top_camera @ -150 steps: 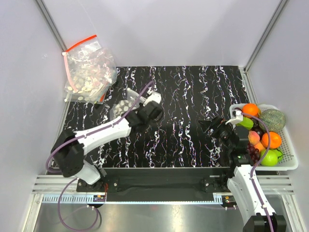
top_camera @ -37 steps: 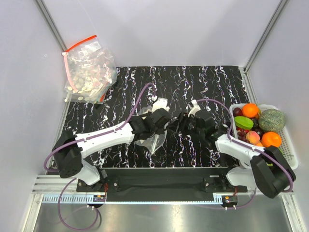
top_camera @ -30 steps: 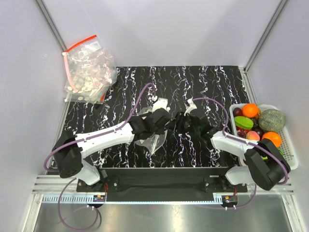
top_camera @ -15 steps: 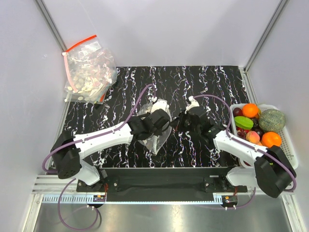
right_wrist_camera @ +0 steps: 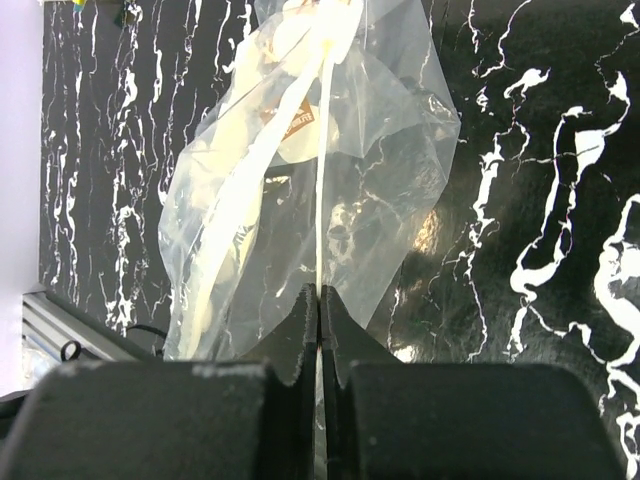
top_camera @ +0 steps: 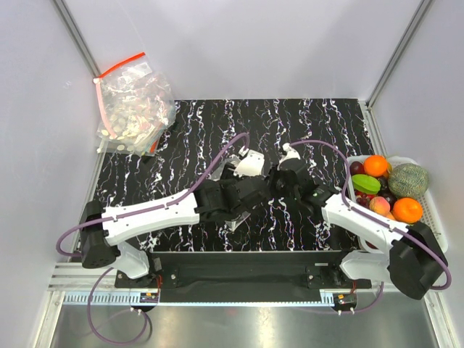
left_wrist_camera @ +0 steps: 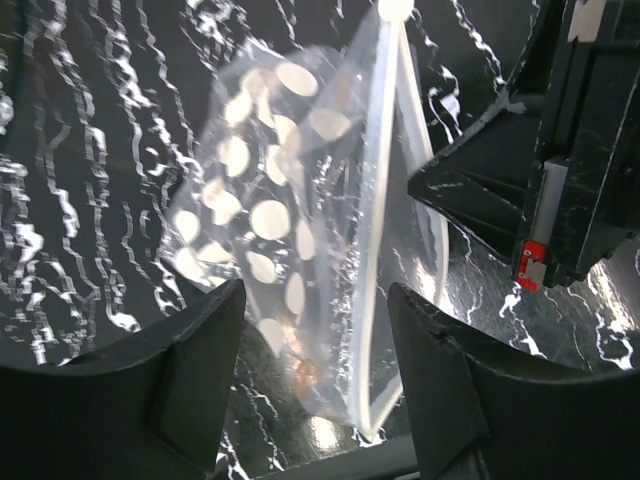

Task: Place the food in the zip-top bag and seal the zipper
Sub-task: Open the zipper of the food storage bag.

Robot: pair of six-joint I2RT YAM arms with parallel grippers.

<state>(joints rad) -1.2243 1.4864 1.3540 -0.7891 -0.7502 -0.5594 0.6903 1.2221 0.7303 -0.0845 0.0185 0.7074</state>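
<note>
Your right gripper (right_wrist_camera: 319,300) is clenching the zipper (right_wrist_camera: 322,200). Its 2 fingers are pressing together on the pale strip at the near end of the zip-top bag (right_wrist_camera: 380,150). From that pinch the strip is running straight ahead, in line with the claw, and the bag's crinkly body is spreading to both sides of it above the dark marbled table (right_wrist_camera: 540,250).

Your left gripper (left_wrist_camera: 315,292) is standing released. Its 2 fingers are spread wide with the spotted bag lying in the gap between them, touching neither as far as the wrist view shows. Seen from there, the zipper is running lengthwise, near to far, closer to the finger on the right of that view than to the other, with the spotted panel falling away to the left.

No food is showing inside the bag, and the fruit (top_camera: 377,165) is sitting in the white basket (top_camera: 433,239) well off to the right. So you are probably needing the left claw, already straddling the bag, to close on 1 wall beside the strip.
</note>
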